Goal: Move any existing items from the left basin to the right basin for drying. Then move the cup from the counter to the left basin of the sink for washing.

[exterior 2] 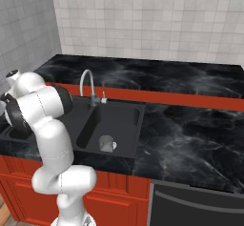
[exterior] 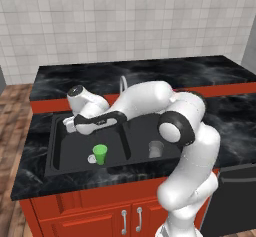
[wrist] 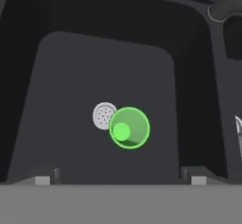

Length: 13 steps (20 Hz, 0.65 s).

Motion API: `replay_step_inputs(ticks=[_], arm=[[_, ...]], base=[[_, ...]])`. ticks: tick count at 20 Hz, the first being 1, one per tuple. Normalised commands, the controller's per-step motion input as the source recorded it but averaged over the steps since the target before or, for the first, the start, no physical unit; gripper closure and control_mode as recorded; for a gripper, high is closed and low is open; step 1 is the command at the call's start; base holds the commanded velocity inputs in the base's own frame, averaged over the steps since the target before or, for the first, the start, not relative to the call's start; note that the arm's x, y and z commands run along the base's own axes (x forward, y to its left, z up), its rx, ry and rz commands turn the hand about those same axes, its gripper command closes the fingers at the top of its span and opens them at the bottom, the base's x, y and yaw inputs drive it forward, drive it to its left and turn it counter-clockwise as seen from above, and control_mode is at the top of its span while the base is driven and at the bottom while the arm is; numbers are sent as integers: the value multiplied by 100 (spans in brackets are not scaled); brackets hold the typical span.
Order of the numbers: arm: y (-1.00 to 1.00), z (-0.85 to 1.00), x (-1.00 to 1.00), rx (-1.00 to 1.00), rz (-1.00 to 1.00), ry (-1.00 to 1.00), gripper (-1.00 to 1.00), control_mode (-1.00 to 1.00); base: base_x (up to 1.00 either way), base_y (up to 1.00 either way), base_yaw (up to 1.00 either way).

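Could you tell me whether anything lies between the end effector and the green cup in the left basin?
Nothing visible does. The open end effector looks straight down on the upright green cup, which stands on the left basin floor beside the silver drain. The grey tumbler is apart, in the right basin.
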Motion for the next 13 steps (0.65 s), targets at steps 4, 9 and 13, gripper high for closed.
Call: replay_step_inputs(ticks=[4,9,13], arm=[[0,34,-55,0,0,0,-100,-100],[0,28,-67,0,0,0,-100,-100],[0,23,-70,0,0,0,-100,-100]], base=[[0,0,0],[0,0,0],[0,0,0]])
